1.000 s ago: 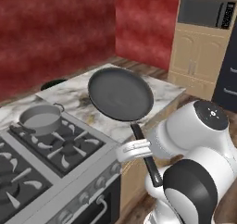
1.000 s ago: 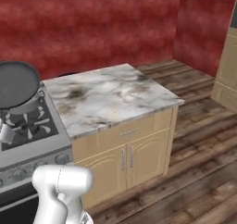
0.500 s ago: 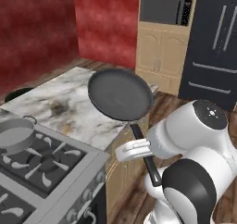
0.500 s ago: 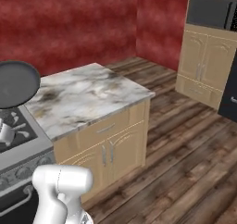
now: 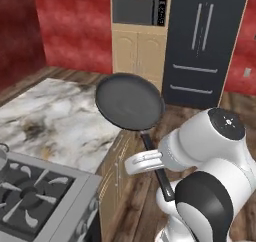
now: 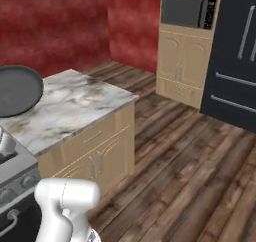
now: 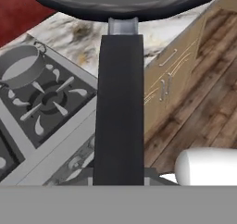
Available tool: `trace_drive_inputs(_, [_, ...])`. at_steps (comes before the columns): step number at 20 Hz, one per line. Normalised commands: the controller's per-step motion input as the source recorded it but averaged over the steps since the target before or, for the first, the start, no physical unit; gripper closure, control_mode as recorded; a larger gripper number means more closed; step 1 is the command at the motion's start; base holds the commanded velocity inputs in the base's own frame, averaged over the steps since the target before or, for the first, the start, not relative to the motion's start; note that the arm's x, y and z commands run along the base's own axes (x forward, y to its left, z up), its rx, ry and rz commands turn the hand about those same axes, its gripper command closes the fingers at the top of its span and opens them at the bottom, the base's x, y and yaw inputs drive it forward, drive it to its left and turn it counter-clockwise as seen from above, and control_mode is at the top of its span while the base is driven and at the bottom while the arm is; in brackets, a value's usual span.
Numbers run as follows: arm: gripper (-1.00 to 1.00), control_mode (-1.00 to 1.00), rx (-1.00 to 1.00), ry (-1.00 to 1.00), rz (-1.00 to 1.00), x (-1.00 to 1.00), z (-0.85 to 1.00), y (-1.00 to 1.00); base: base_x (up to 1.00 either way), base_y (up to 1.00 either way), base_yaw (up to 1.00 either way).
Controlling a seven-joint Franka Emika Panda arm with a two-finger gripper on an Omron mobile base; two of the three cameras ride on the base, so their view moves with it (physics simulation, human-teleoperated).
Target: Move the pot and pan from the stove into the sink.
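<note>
The dark pan [image 5: 130,102] is held up in the air over the counter's edge, tilted with its inside facing the left base camera. My gripper [image 5: 152,159] is shut on the pan's long black handle [image 7: 119,107]. From the right base view the pan [image 6: 17,89] shows at the left edge. The grey pot [image 7: 21,68] stands on a back burner of the stove [image 5: 35,198], below and to the left of the pan. The stove's front corner [image 6: 14,172] also shows. The sink is out of view.
A marbled white counter [image 5: 55,113] on wooden cabinets [image 6: 97,153] adjoins the stove. Beyond lie a wooden floor [image 6: 190,156], a tall cabinet with a built-in microwave [image 5: 137,11], a black fridge [image 5: 205,41] and red walls.
The whole picture has slid left: the base has turned right, bringing the tall cabinet and fridge into view. The pan stays in my gripper, unchanged relative to the arm.
</note>
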Motion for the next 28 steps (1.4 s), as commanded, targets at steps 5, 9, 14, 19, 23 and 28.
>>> trace_drive_inputs(5, [1.0, 1.0, 0.0, 0.0, 0.0, 0.0, 0.0, 0.0, 0.0, -0.19, -0.36])
trace_drive_inputs(9, [1.0, 1.0, 0.0, 0.0, 0.0, 0.0, 0.0, 0.0, 0.0, -0.12, -0.37])
trace_drive_inputs(14, [1.0, 1.0, 0.0, 0.0, 0.0, 0.0, 0.0, 0.0, 0.0, -0.16, -0.39])
trace_drive_inputs(19, [1.0, 1.0, 0.0, 0.0, 0.0, 0.0, 0.0, 0.0, 0.0, -0.17, -0.39])
trace_drive_inputs(23, [1.0, 1.0, 0.0, 0.0, 0.0, 0.0, 0.0, 0.0, 0.0, -0.18, -0.4])
trace_drive_inputs(28, [1.0, 1.0, 0.0, 0.0, 0.0, 0.0, 0.0, 0.0, 0.0, -0.17, -0.4])
